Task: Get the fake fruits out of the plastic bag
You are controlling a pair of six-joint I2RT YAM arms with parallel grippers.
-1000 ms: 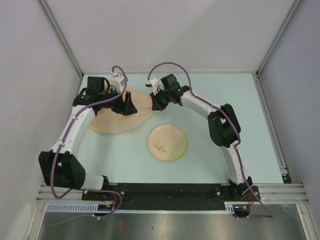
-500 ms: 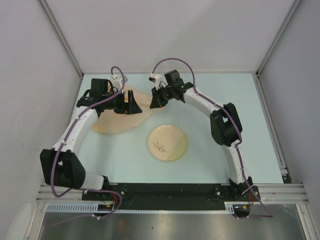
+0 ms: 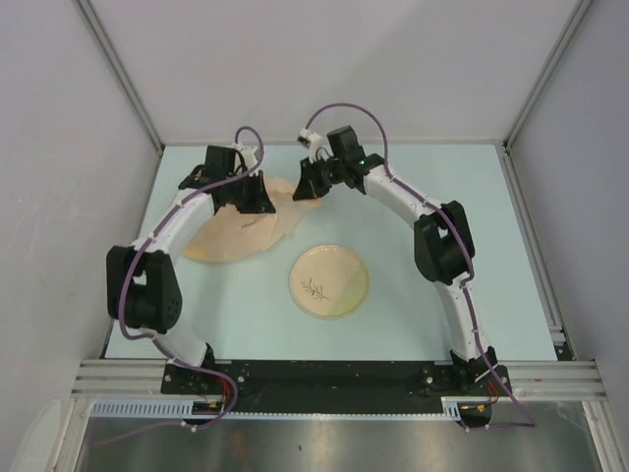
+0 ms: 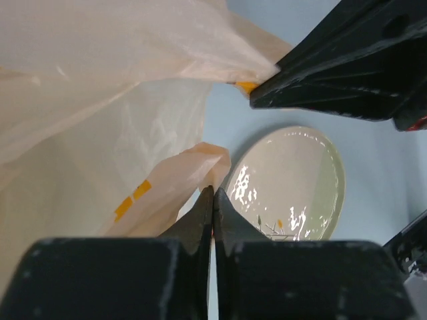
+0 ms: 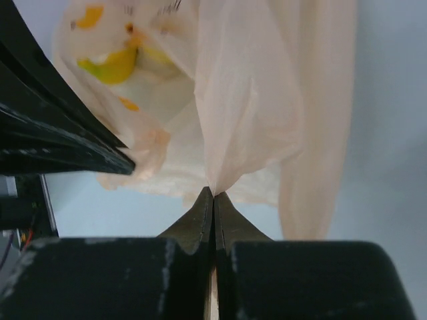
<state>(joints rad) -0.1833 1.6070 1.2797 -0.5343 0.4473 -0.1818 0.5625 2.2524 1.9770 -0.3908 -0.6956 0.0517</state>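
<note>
Both grippers are clamped on the plastic bag (image 3: 234, 236), at the far side of the table (image 3: 462, 187). The left gripper (image 4: 212, 195) has its jaws pressed flat together, and a folded flap of bag film runs down into the tips (the pinch looks thin, right at the flap's edge). The right gripper (image 5: 213, 193) is also fully closed, with a gathered pleat of the film caught between the tips and the sheet fanning up and away from them.

The two sets of fingertips sit near each other at the bag's far right edge, left gripper on the left. The rest of the bag lies slack on the table toward the left arm.

The fake fruits are inside the bag. From the right wrist view only a yellow fruit (image 5: 115, 63) shows through the film, well up from the right fingertips and not touching them. The other fruits can't be made out.

The plate (image 3: 329, 280) sits just right of the bag, on the near side, apart from both grippers.
</note>
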